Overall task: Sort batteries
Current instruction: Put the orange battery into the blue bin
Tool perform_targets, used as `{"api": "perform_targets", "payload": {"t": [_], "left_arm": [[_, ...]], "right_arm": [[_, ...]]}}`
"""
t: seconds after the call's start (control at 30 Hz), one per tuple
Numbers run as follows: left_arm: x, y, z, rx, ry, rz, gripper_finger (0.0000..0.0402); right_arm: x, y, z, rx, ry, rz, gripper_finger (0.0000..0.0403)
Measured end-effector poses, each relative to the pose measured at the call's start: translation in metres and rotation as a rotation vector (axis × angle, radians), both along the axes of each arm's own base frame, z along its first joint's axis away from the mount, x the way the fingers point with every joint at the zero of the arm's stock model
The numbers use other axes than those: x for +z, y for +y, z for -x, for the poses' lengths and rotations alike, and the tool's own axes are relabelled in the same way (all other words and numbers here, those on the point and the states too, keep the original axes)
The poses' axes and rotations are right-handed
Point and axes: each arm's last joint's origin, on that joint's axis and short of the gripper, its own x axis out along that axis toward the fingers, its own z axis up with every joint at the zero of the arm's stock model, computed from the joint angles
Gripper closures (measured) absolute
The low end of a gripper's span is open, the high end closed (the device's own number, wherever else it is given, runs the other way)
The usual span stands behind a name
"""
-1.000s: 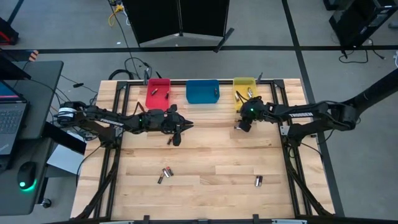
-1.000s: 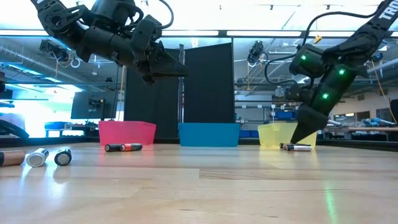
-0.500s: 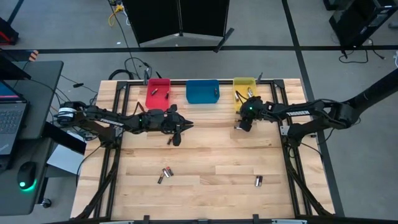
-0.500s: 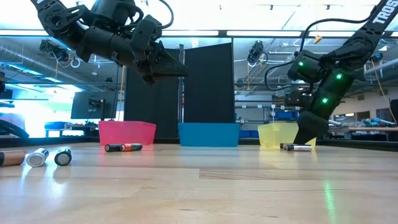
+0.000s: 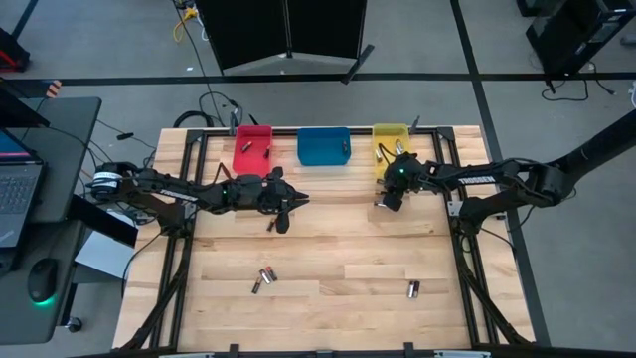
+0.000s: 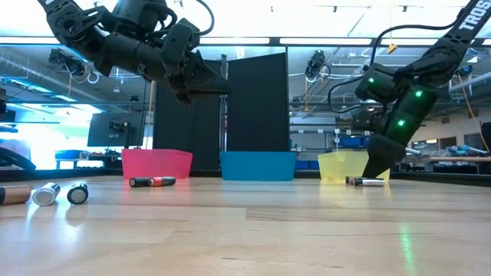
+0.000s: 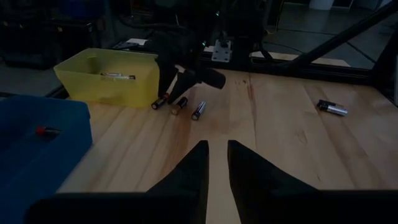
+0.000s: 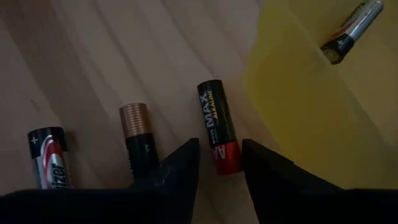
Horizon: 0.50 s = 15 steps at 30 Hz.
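A black cylindrical battery with a red base and "MAX" lettering (image 8: 217, 124) lies flat on the pale wooden worktop (image 5: 328, 249), just beside the wall of the yellow plastic bin (image 5: 391, 130) in the upper right of the high view. The right pincer (image 8: 217, 163) stands over its red end, one dark finger on each side. The jaws are narrow, with only a sliver of gap showing, so the cell does not look clamped yet.

Over the last second this pincer has shifted slightly at the bin's foot and its jaws have drawn closer. The batteries themselves have not moved. That suggests the pick is about to happen, with the lift still to come.

Two more cells lie alongside: a black battery with a copper-coloured top (image 8: 138, 140) and a black, red and silver battery (image 8: 46, 155), so there are three in this cluster. Elsewhere on the worktop there are two dark batteries (image 5: 270, 227) under the left pincer (image 5: 288, 211), three at lower left, and two (image 5: 413, 289) at lower right, making ten loose in all.

There are three bins. The red plastic bin (image 5: 252, 132) seems to hold two cells, the blue plastic bin (image 5: 323, 134) one, and the yellow one at least two.

The left pincer hangs above the worktop's centre-left, its jaws narrow and empty.
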Motion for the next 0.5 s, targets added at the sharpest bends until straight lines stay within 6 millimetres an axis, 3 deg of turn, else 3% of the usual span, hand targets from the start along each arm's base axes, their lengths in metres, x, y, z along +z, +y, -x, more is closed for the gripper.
{"api": "perform_targets", "payload": {"t": [0.23, 0.5], "left_arm": [[0.0, 0.0, 0.0, 0.0, 0.0, 0.0, 0.0336], [0.0, 0.0, 0.0, 0.0, -0.001, 0.0, 0.0337]], "right_arm": [[0.0, 0.0001, 0.0003, 0.021, -0.024, -0.044, 0.0346], [0.001, 0.0042, -0.0036, 0.072, -0.041, -0.035, 0.0346]]}}
